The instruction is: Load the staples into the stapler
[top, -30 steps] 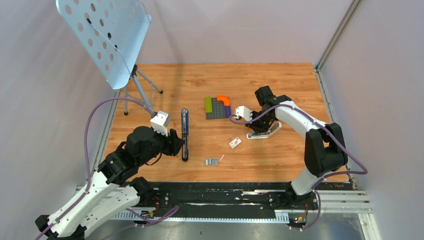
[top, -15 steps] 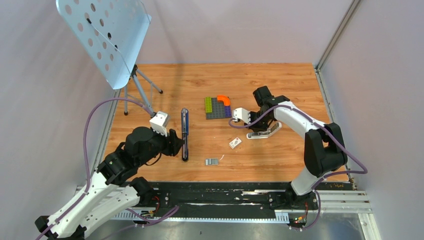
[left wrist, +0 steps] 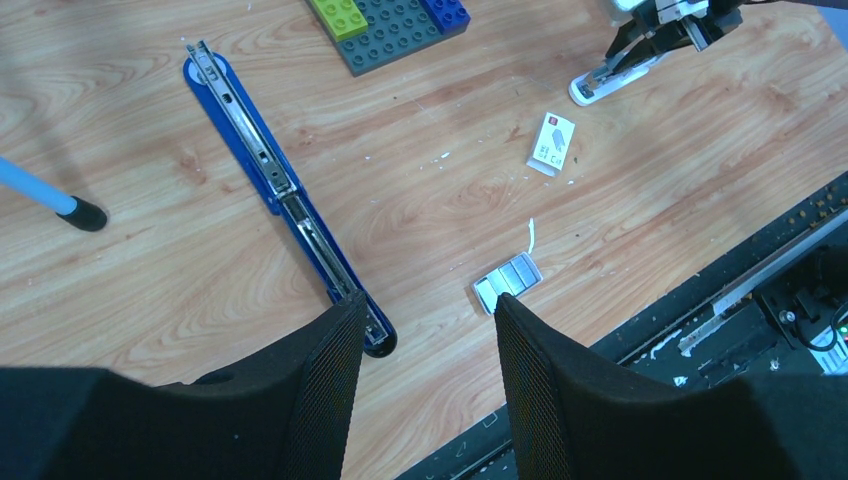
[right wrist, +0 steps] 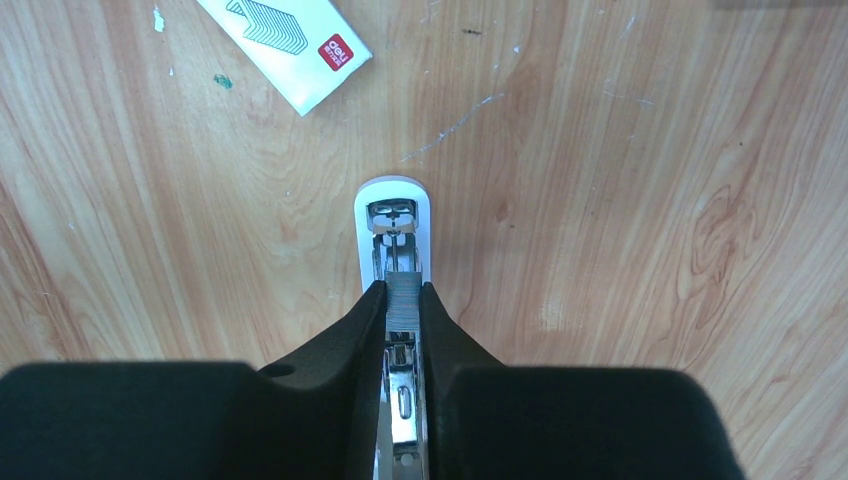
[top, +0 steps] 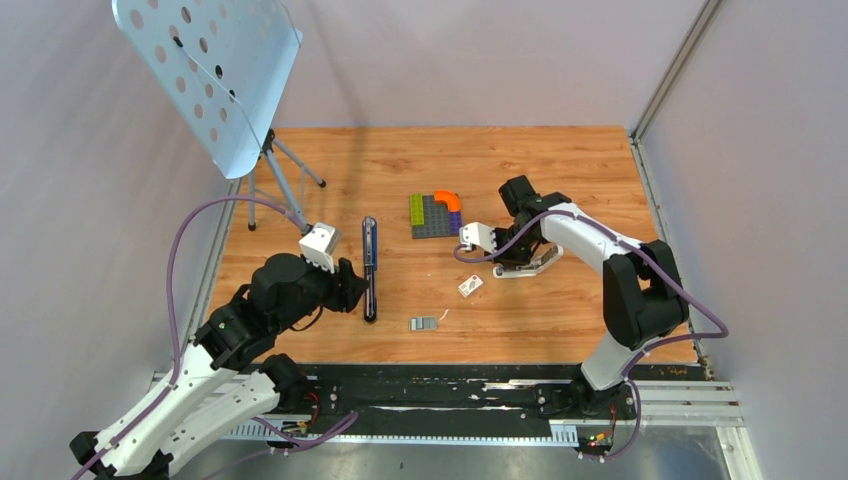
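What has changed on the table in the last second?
The right gripper, shut on a staple strip over the white stapler, shifted slightly left and toward the near edge. The left gripper, blue stapler, box and loose staples stayed put.
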You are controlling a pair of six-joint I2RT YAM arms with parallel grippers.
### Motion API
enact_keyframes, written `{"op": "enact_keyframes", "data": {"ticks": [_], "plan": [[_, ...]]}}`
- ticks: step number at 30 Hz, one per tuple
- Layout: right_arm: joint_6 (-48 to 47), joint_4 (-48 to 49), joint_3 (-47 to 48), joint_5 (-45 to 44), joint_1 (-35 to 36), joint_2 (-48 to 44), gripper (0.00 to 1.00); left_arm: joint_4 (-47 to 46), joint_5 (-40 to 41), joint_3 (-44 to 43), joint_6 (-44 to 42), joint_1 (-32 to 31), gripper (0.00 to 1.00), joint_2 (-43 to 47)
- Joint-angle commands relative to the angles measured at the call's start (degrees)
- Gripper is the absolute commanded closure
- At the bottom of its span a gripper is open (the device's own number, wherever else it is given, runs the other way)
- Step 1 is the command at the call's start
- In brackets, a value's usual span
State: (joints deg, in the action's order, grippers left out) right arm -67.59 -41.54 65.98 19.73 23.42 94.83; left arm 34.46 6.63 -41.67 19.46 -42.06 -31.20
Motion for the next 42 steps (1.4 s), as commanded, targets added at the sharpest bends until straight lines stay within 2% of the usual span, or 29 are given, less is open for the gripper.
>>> {"op": "enact_keyframes", "data": {"ticks": [1, 27, 42], "plan": [[-2.4, -1.8, 0.6, 1.0, 1.2, 1.5, 0.92, -0.2, -0.1, 0.3, -0.8, 0.3, 0.46, 0.5], [-3.8, -3.5, 1.3, 0.7, 1.5, 3.5, 0.93, -0.1, 0.2, 0.3, -0.9, 0.3, 0.46, 0.8], [-3.8, -3.4, 1.6, 0.2, 1.4, 3.6, 0.82, -0.1, 0.3, 0.3, -0.9, 0.3, 0.46, 1.0]]}}
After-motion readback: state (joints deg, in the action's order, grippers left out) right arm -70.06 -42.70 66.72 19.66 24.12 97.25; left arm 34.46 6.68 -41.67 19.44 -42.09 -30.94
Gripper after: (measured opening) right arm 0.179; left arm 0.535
